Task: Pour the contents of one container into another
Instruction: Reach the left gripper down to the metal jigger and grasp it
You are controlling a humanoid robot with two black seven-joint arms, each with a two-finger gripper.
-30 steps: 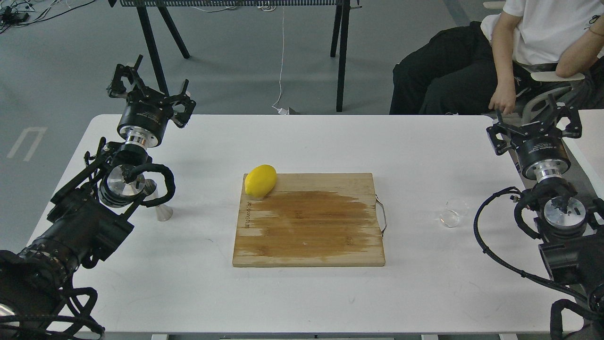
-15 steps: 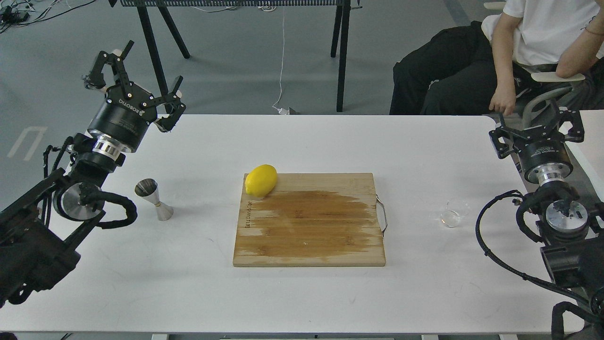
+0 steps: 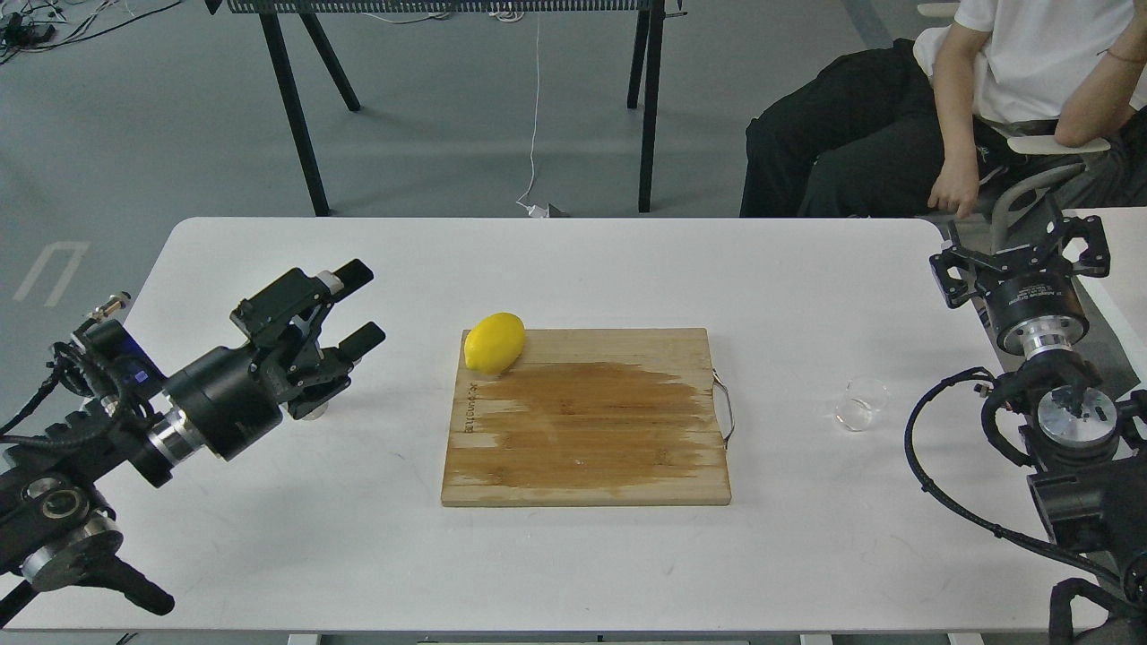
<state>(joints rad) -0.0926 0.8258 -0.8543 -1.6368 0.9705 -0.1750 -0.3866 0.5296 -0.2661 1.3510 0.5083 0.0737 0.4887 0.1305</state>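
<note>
Dark lettering is burned along the left edge of the cutting board (too small to be read). Since half a second ago the left gripper has been swung sideways, jaws wide and empty, hiding most of the jigger behind it. The glass cup stands near the right gripper, spread empty.

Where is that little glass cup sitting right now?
The glass cup stands on the white table, right of the cutting board, near the right claw's arm.
</note>
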